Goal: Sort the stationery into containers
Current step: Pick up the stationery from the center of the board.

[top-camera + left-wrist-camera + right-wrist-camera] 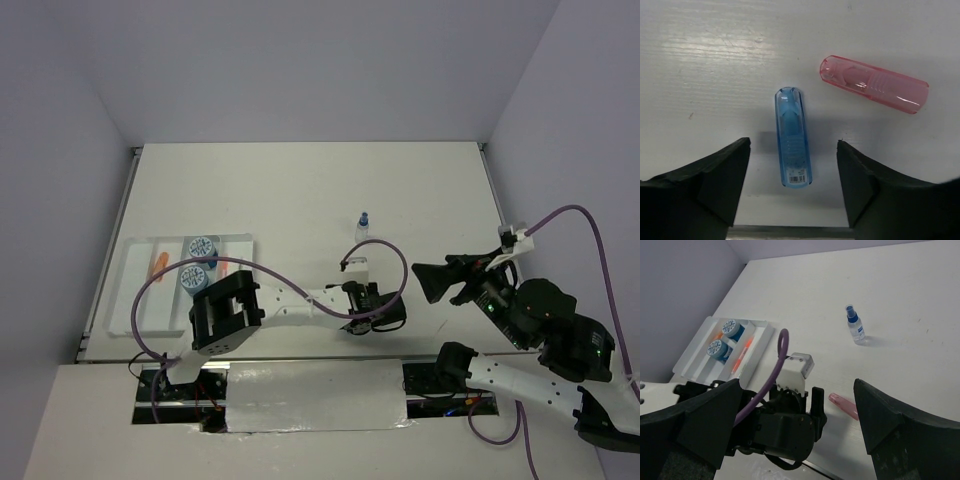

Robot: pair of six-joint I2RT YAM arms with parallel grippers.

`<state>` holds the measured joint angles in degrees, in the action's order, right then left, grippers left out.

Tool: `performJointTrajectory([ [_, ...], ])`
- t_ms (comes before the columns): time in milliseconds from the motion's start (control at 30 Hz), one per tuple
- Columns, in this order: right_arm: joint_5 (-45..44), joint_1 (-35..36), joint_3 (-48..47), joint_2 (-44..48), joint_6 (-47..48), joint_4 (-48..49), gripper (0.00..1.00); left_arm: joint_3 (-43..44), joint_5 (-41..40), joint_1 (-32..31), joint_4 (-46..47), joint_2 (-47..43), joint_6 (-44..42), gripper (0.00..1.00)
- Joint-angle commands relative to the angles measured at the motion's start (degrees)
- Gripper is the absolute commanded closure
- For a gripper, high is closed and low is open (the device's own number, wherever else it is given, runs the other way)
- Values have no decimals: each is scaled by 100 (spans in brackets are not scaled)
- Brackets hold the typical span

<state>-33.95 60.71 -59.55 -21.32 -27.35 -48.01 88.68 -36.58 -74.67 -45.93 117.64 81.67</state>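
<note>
A short blue marker [793, 137] lies on the white table between the open fingers of my left gripper [793, 146], which hovers low over it. A pink one [873, 85] lies just beyond, to its right; it also shows in the right wrist view [844, 405]. The white divided tray [140, 300] sits at the left and holds two blue-and-white pots [203, 246] [193, 278] and orange pens [158, 262]. A tiny blue-capped bottle [363, 224] stands upright mid-table. My left gripper [378, 318] is near the front edge. My right gripper [428, 280] is open, empty and raised.
In the right wrist view the left arm's wrist [790, 430] and its purple cable [782, 355] fill the space below my right gripper [798, 390]. The tray [695, 352] lies far left and the bottle [856, 326] beyond. The table's front edge [790, 231] is close behind the blue marker.
</note>
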Motion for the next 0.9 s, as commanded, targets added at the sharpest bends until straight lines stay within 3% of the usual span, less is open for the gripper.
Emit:
performJointTrajectory([
  [0,143,-15,-39,-135,169,239,0,-210,326,93,329,145,139,21],
  [67,196,-24,-48,-153,204,309,0,-422,501,146,558,171,69,33],
  [133,240,-6,-57,-188,222,353,0,-597,581,207,612,189,77,34],
  [200,284,-15,-74,-232,239,406,0,-729,643,243,691,136,60,45],
  [233,293,-15,-74,-258,257,406,0,-843,643,252,700,101,60,52],
  [267,302,-24,-92,-276,266,450,0,-896,634,260,700,49,60,73],
  [367,354,-15,-101,-364,301,511,0,-941,284,260,332,-329,130,98],
  [533,486,-15,-74,-461,388,626,0,-1150,-902,479,-686,-1672,243,100],
  [633,539,-24,-39,-469,441,687,0,-1440,-1455,1023,-1380,-2744,358,100],
  [733,679,-15,31,-478,529,784,0,-1897,-1467,2155,-1445,-3922,-351,100],
  [767,775,-15,48,-504,573,828,0,-2055,-1362,2924,-1149,-4247,-640,100],
  [833,925,-24,118,-548,687,889,0,-2609,-785,3816,-604,-5135,-1695,100],
  [867,1082,-24,145,-618,748,951,0,-2933,-563,4699,-192,-5590,-2159,100],
])
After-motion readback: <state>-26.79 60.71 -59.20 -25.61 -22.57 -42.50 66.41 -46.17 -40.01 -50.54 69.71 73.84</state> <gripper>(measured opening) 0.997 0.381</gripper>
